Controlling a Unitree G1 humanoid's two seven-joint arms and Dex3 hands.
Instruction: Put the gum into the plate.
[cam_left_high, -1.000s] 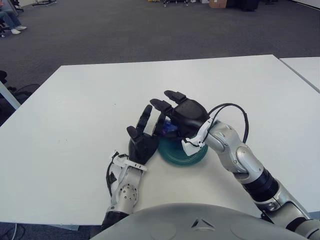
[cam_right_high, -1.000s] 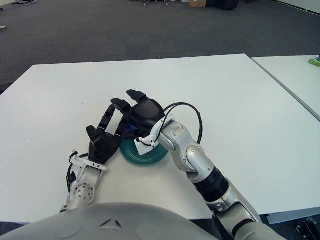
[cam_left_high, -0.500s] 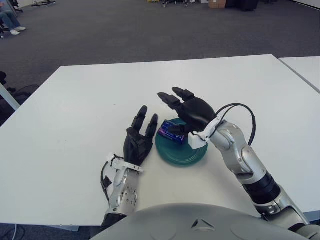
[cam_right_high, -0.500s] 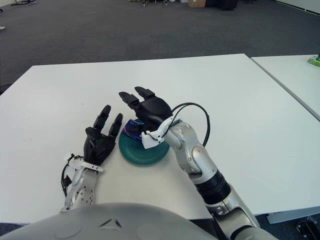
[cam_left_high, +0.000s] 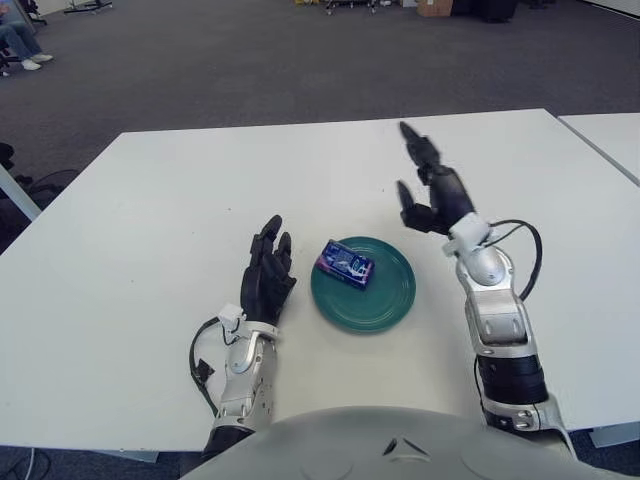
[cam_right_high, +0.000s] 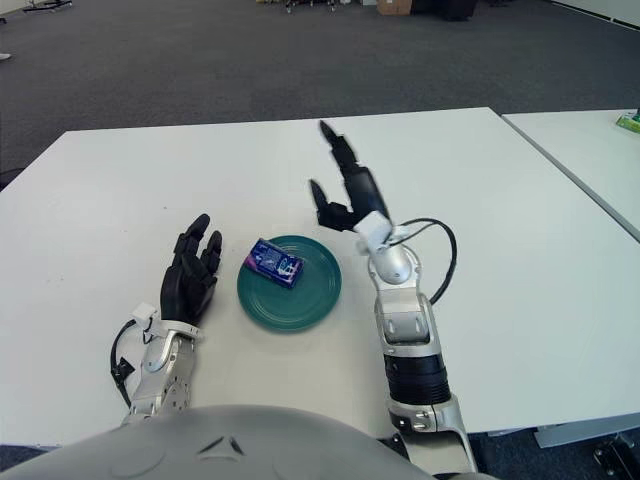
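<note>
A blue and purple gum pack (cam_left_high: 346, 264) lies on the left part of a round green plate (cam_left_high: 385, 295) near the table's front middle. My right hand (cam_left_high: 430, 190) is raised above the table just right of and behind the plate, fingers spread, holding nothing. My left hand (cam_left_high: 265, 272) hovers left of the plate with its fingers straight and open, apart from the plate and the gum. The same scene shows in the right eye view, with the gum pack (cam_right_high: 275, 262) on the plate (cam_right_high: 310, 295).
The white table (cam_left_high: 150, 220) spans the view. A second white table (cam_left_high: 610, 135) stands at the right. Grey carpet lies behind, with office items far back.
My right hand has let go of the gum, lifted off the plate and swung back to the right. My left hand has drawn back to the left. The gum now lies uncovered on the plate.
</note>
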